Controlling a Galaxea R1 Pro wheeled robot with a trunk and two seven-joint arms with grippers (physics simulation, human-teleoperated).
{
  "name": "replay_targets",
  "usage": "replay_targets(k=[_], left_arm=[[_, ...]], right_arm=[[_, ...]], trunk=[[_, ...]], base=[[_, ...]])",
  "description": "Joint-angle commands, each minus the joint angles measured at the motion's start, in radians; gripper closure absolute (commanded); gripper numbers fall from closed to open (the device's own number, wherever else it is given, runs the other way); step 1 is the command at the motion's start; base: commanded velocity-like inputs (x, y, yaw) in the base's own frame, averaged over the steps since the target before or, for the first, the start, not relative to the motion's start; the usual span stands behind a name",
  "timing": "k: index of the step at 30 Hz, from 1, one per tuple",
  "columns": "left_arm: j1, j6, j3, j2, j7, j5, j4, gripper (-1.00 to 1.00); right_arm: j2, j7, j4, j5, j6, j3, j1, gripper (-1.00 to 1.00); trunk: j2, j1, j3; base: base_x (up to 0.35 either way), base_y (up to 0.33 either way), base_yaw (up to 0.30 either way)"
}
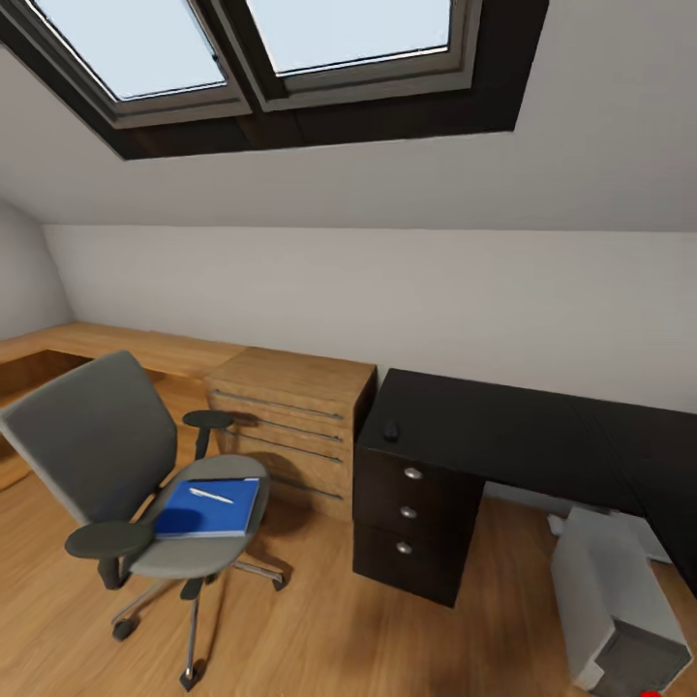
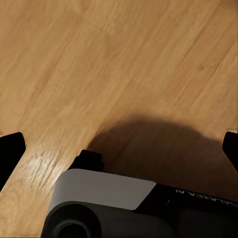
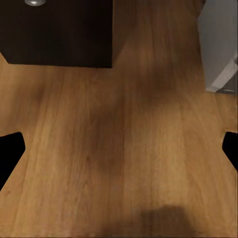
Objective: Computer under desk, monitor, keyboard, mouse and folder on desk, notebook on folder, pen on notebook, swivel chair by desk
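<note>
Folder [image 1: 209,507] lies on the swivel chair [image 1: 106,455] seat with a pen [image 1: 210,496] on it; mouse [image 1: 391,431] sits on the black surface [image 1: 523,436], computer [image 1: 620,610] on the floor beside it. Both jaws stand wide open over bare floor.

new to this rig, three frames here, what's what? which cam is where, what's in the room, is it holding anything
It's a simulated wheeled robot with two arms, each ending in a two-finger gripper.

The big picture comes from the head camera. It sees an attic room: a grey swivel chair with a blue folder on its seat and a pale pen lying on the folder. Right of the chair stands a wooden drawer chest, then the black desk with a black drawer unit beneath it. A small dark mouse sits on the desktop. The grey computer stands on the floor by the desk.

The other two pictures come from cameras on the wrists, looking down at the wood floor. The dark tips at the edges are the fingers of the left gripper and the right gripper. Both are spread wide, holding nothing.
</note>
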Motion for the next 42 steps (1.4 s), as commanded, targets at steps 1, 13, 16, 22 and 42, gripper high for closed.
replay_targets(k=[1, 13, 16, 22, 42], left_arm=[[0.0, 0.004, -0.008, 0.001, 0.009, 0.007, 0.0, -1.0], [0.0, -0.02, -0.005, 0.005, 0.009, 0.005, 0.007, -1.0], [0.0, -0.021, -0.005, 0.005, 0.009, 0.005, 0.007, -1.0], [0.0, -0.029, -0.004, 0.005, 0.009, 0.005, 0.008, -1.0], [0.0, -0.054, -0.005, 0.004, 0.009, 0.007, 0.011, -1.0]], right_arm=[[0.001, 0.005, 0.001, -0.004, -0.005, -0.006, -0.001, -1.0], [0.002, 0.004, 0.001, -0.005, -0.003, -0.006, -0.001, -1.0], [0.003, 0.004, 0.002, -0.004, -0.001, -0.005, -0.001, -1.0], [0.004, 0.004, 0.003, -0.004, 0.0, -0.005, -0.001, -1.0], [0.011, 0.006, 0.014, 0.004, 0.001, -0.003, -0.001, -1.0]], trunk=[[-0.001, -0.001, 0.0], [-0.001, -0.001, 0.0], [-0.001, -0.001, -0.002], [-0.001, -0.001, -0.01], [-0.001, -0.001, -0.037]], base=[[-0.329, 0.099, -0.267], [-0.222, 0.208, -0.262], [-0.049, 0.099, -0.19], [-0.015, 0.029, -0.155], [-0.203, 0.002, -0.135]])
